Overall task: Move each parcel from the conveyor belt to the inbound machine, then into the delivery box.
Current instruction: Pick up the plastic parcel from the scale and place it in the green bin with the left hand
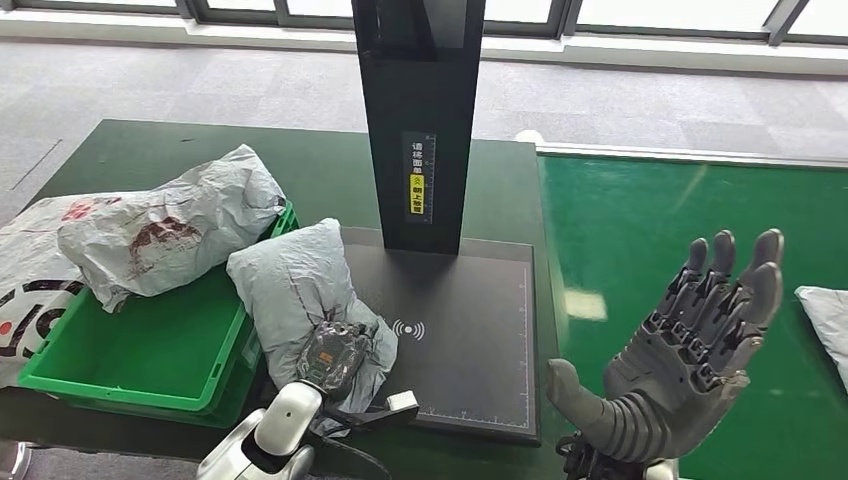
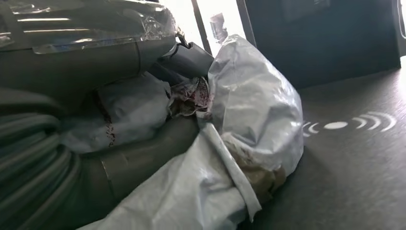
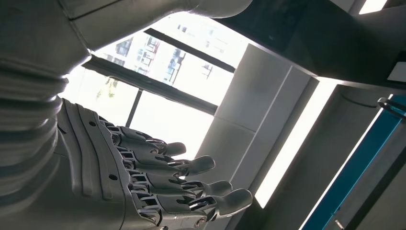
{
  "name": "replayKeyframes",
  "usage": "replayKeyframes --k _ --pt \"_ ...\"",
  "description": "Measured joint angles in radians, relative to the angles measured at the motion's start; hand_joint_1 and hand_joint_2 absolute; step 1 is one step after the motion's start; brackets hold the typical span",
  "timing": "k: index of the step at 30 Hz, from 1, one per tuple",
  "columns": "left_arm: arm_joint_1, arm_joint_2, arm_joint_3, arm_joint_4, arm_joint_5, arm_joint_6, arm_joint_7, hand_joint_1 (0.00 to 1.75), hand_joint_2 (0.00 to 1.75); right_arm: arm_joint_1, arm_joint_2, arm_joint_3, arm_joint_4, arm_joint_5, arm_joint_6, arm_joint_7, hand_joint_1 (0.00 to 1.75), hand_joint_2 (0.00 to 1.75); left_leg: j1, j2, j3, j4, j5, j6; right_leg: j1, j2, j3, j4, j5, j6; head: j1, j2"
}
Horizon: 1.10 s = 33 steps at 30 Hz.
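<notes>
Raised above the green conveyor belt (image 1: 650, 220), the right robot hand (image 1: 690, 340) is spread open, holding nothing. Left robot hand (image 1: 335, 358) grips a grey parcel (image 1: 300, 285) straddling the inbound machine's black plate (image 1: 470, 330) and the green delivery box (image 1: 150, 350), where another parcel (image 1: 170, 225) lies.

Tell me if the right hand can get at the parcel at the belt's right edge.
Probably yes. The right hand is open and empty, raised over the green belt, and nothing lies between it and the parcel just to its right.
</notes>
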Motion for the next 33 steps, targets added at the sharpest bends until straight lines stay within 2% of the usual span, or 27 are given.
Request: replayKeyframes --k 5,12,23,25,28,30,33 --pt "0.020 0.027 0.011 -0.001 -0.003 0.029 0.002 1.75 1.75 0.000 0.000 0.000 0.000 -0.006 0.000 0.000 0.00 1.75 0.000 0.000 0.002 -0.001 0.000 -0.001 0.000 0.001 0.000 0.000 -0.001 -0.001 0.000 0.000" --pt "0.073 0.038 0.034 -0.048 -0.006 0.182 0.035 1.75 1.75 0.000 0.000 0.000 0.000 -0.001 0.000 0.000 0.00 1.75 0.001 0.001 0.003 -0.002 0.000 -0.002 0.000 0.001 -0.001 0.000 -0.001 -0.002 0.000 0.000" --pt "0.111 0.043 0.035 -0.109 -0.006 0.246 0.029 1.75 1.75 0.000 0.000 0.000 0.000 0.000 0.000 0.000 0.00 1.75 0.001 0.001 0.001 -0.002 -0.001 -0.002 0.001 0.001 -0.002 0.000 -0.002 -0.003 0.000 0.000" --pt "0.130 0.041 0.035 -0.152 0.011 0.316 -0.005 1.75 1.75 0.001 0.000 0.000 -0.001 0.000 0.000 0.000 0.00 1.75 0.001 0.000 0.000 -0.002 -0.001 -0.002 0.000 0.001 -0.003 0.000 -0.002 -0.003 0.000 0.000" --pt "0.150 0.030 0.035 -0.231 0.109 0.439 -0.108 1.75 1.75 0.001 -0.001 0.000 -0.003 -0.005 0.000 0.000 0.00 1.75 0.000 -0.001 0.000 -0.002 -0.001 -0.002 0.000 0.000 -0.003 0.000 -0.002 -0.003 0.000 0.000" --pt "0.160 0.019 0.035 -0.286 0.173 0.469 -0.170 1.75 1.75 0.001 -0.002 0.000 -0.006 -0.010 0.000 0.000 0.00 1.75 0.000 -0.001 0.000 -0.002 -0.001 -0.002 0.000 0.000 -0.003 0.000 -0.002 -0.003 0.000 0.000" --pt "0.182 0.005 0.033 -0.357 0.198 0.488 -0.215 1.75 1.75 0.003 -0.002 0.000 -0.013 -0.013 0.000 -0.001 0.00 1.75 0.000 0.000 0.000 -0.002 -0.001 -0.002 0.000 0.000 -0.004 0.000 -0.002 -0.003 0.000 0.000"
